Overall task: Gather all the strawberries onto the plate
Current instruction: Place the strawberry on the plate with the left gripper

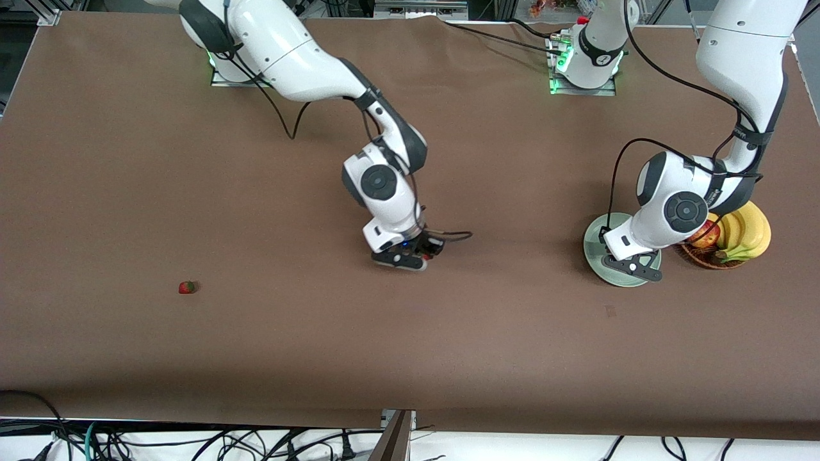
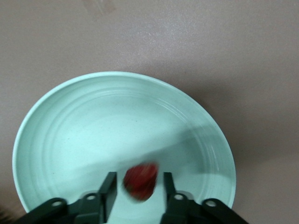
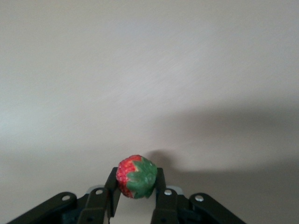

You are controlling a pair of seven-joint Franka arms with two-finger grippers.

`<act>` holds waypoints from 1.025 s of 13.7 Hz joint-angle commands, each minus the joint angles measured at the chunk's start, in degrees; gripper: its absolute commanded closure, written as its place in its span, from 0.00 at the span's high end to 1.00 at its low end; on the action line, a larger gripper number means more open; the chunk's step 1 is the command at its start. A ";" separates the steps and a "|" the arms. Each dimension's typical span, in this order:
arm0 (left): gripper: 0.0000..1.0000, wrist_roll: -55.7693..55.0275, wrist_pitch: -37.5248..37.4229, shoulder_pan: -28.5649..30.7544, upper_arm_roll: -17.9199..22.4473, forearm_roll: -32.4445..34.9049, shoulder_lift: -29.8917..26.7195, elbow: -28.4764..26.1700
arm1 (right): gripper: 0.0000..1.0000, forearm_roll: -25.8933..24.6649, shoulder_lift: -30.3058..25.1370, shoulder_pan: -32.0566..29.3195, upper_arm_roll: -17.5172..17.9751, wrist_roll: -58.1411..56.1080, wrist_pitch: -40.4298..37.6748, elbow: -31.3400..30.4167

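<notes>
Lone strawberry (image 1: 187, 287): lying bare on the brown table (image 1: 320, 352) toward the right arm's end, nearer the front camera than everything else in the scene and well apart from both arms.

Right pincer (image 1: 419, 255): hanging low over the middle of the table, its fingers (image 3: 112, 191) pinching a second strawberry (image 3: 136, 177) between them; in the right wrist view the berry is showing its red skin and green cap, and its shadow is falling on the table beneath.

Left pincer (image 1: 634, 264): hanging over the plate (image 1: 596, 253), its fingers (image 2: 108, 189) standing slightly spread; in the left wrist view a third strawberry (image 2: 139, 181) is showing blurred in the gap between them, with space on both sides, so neither finger is seeming to touch it, and whether it is in the air or already on the plate cannot be told.

Plate: sitting toward the left arm's end of the table, pale mint-green, round and shallow, partly covered in the front view by the left arm's wrist.

Basket (image 1: 705, 256): standing just beside the plate, closer still to the left arm's end, carrying bananas (image 1: 746, 230) and a red apple (image 1: 705, 234), half hidden by the left arm.
</notes>
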 commanded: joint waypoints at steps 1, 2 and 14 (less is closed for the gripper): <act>1.00 1.12 0.47 1.06 -0.83 1.28 -0.75 -0.53 | 0.21 0.73 4.86 3.82 -0.67 3.96 3.60 5.93; 1.00 1.12 0.12 1.06 -0.83 1.28 -1.02 -0.36 | 0.21 0.73 5.04 4.09 -0.58 4.05 3.87 6.03; 1.00 -0.29 -16.48 -0.26 -6.53 -6.88 -6.91 7.28 | 1.00 0.46 -1.53 -1.42 -4.98 -4.61 -7.61 6.03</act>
